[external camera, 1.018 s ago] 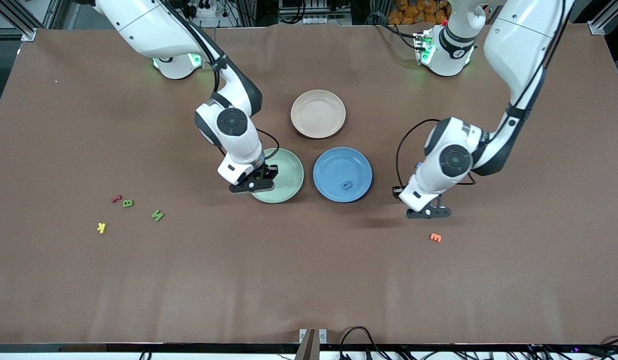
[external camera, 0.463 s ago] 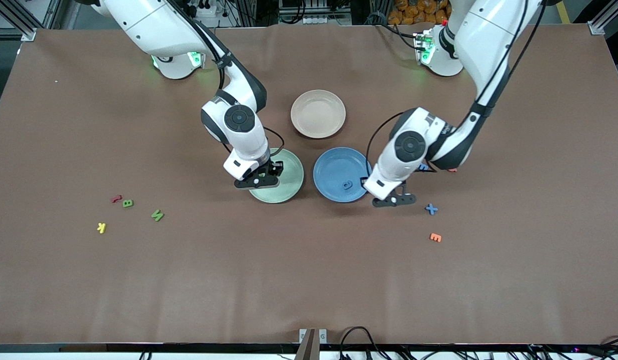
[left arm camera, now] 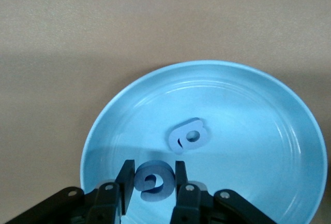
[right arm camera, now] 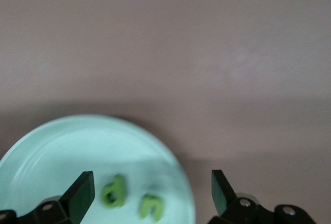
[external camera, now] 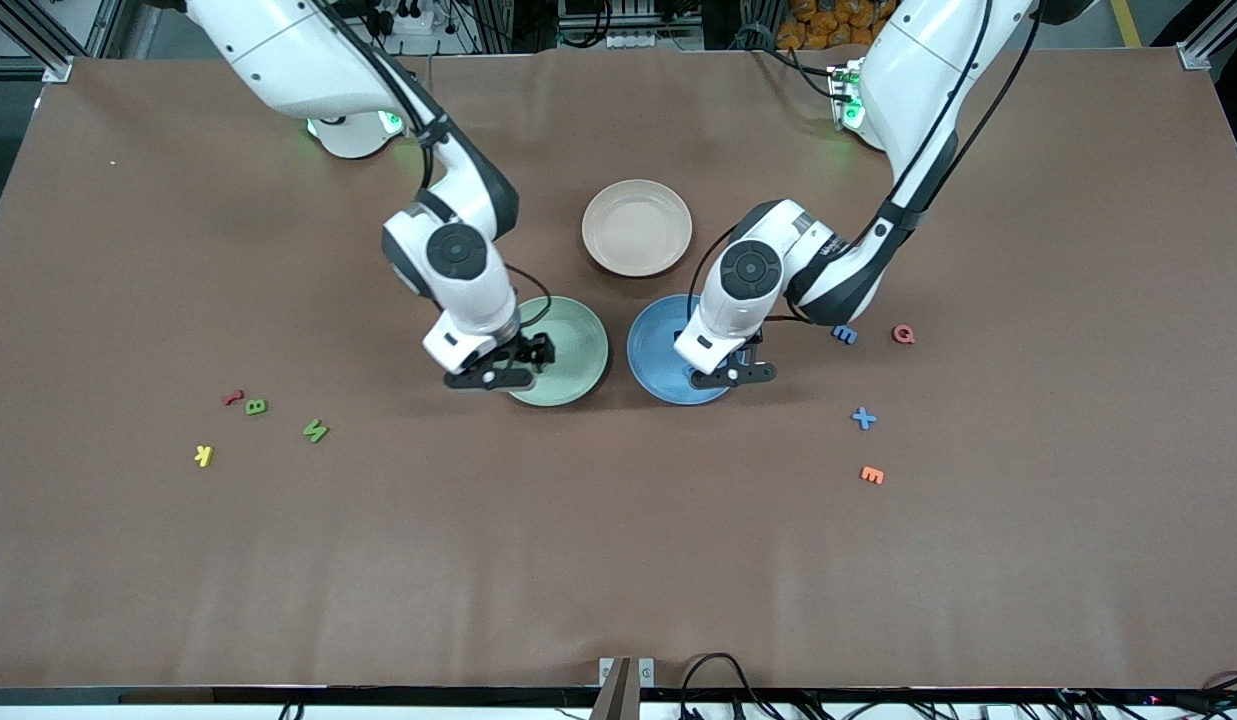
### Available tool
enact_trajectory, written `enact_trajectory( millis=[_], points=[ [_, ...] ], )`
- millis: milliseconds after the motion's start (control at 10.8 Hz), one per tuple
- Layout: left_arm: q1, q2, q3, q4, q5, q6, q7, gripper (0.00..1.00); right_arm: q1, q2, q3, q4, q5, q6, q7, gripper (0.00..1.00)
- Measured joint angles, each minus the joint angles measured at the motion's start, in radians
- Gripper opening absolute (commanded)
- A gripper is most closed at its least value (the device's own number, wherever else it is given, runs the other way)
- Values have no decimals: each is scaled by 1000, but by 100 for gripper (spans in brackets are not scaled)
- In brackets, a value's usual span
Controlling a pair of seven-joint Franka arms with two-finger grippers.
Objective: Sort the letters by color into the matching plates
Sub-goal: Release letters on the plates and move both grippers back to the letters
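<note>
Blue foam sits clamped between the left gripper (left arm camera: 153, 185) fingers, a curled blue letter (left arm camera: 151, 181) held over the blue plate (external camera: 650, 345), where one blue letter (left arm camera: 189, 135) already lies. A good drop would mean lowering close to the plate floor and spreading the fingers beside that letter, not on it. The right gripper (right arm camera: 152, 193), fingers spread and empty, hangs over the green plate (external camera: 576, 340), which holds two green letters (right arm camera: 114, 191). On the table: two green letters (external camera: 256, 406), two blue (external camera: 863, 418), two red (external camera: 903, 334), one yellow (external camera: 203, 456), one orange (external camera: 871, 475). Plates: three, counting the empty beige one (external camera: 637, 227).
</note>
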Motion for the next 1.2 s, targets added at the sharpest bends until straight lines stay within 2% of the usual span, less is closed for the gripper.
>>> enact_trajectory(
  millis=[463, 740, 925, 1203],
  points=[
    [16, 2, 16, 32, 5, -14, 4, 100, -127, -4, -99, 27, 0, -1, -29, 100],
    [145, -16, 25, 40, 11, -49, 131, 100, -231, -4, -119, 28, 9, -7, -28, 100],
    [232, -29, 24, 39, 12, -58, 224, 100, -312, -3, -122, 28, 56, -9, -30, 100],
    [304, -38, 24, 39, 12, -67, 318, 100, -392, -3, -136, 29, 159, -9, -33, 100]
  ],
)
